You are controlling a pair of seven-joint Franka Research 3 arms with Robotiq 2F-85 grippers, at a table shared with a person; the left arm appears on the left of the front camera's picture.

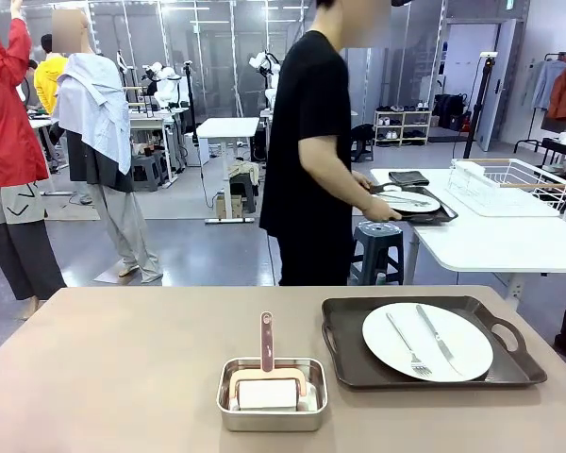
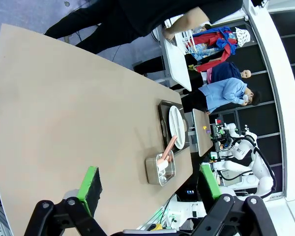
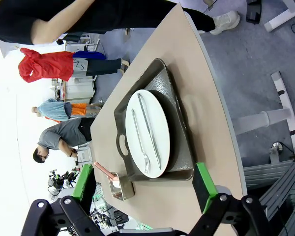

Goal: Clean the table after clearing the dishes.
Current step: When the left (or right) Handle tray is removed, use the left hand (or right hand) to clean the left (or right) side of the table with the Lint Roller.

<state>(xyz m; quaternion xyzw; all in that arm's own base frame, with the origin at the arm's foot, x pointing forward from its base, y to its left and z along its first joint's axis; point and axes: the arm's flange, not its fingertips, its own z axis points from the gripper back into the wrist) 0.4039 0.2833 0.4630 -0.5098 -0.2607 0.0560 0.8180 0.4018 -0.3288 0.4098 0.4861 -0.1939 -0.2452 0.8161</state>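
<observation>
The beige table (image 1: 123, 359) carries a dark brown tray (image 1: 344, 363) at the right, holding a white plate (image 1: 472, 349) with a fork and a knife. Across the table a person in black holds a second tray with a plate (image 1: 407, 200) on the white table (image 1: 491, 241), hand (image 1: 382, 212) on its edge. My left gripper (image 2: 147, 172) hangs open high over the table (image 2: 64, 108), with the tray and plate (image 2: 176, 127) far ahead. The right gripper (image 3: 143, 182) is open above the table, short of the plate (image 3: 162, 123) on its tray (image 3: 152, 81), touching nothing.
A steel pan (image 1: 224, 396) with a pink-handled roller (image 1: 266, 342) sits at the table's front centre. The white table also bears a white wire rack (image 1: 509, 184) and a dark folded cloth (image 1: 408, 176). A stool (image 1: 377, 250) stands beside it.
</observation>
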